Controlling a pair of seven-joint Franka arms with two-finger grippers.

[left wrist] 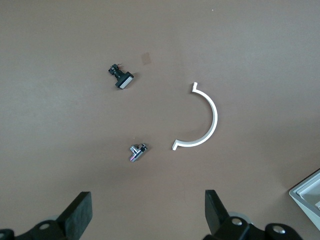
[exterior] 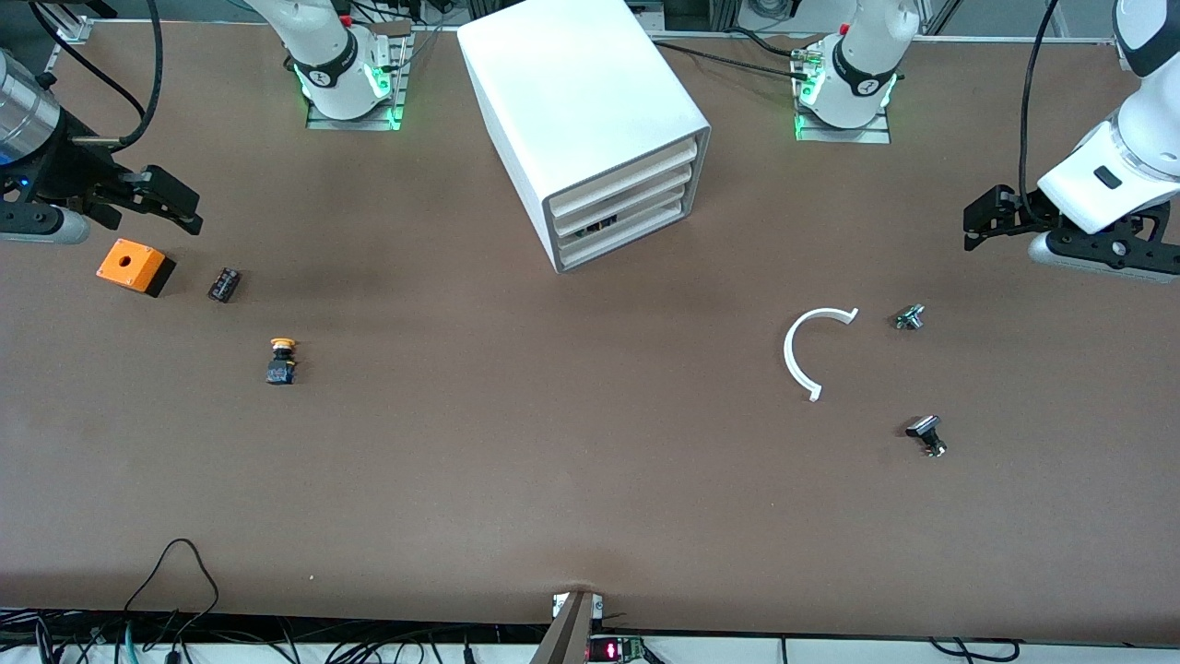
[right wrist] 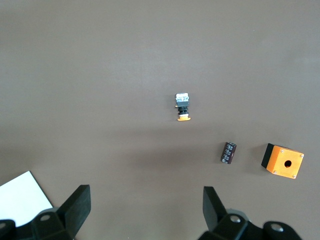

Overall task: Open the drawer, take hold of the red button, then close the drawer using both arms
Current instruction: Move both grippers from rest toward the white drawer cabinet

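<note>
Front view caught the opening step. The cabinet (exterior: 590,120), at twelve o'clock on the bench (exterior: 553,461), had all drawers (exterior: 627,198) shut. The red button was unseen, perhaps inside. Both arms waited, fingers spread: the left end effector (left wrist: 147,212) at two o'clock, the right end effector (right wrist: 145,210) at ten, by the orange box (exterior: 134,266). Next, one must hook a drawer front; nothing blocked it.

Seen from the middle of the counter (exterior: 553,461), the cabinet (exterior: 590,101) stands at twelve o'clock, and the surface before its drawer fronts (exterior: 627,210) is bare. Five through seven o'clock is open counter.

At three o'clock a white curved strip (exterior: 800,355), a small metal part (exterior: 909,317) and a black-capped part (exterior: 926,435) lie spaced apart. The left claw (exterior: 982,221) hangs near them with its fingers spread.

At nine o'clock an orange box (exterior: 135,266), a dark cylinder (exterior: 224,284) and a yellow-capped button (exterior: 281,361) lie by the right claw (exterior: 175,198), also spread.
</note>
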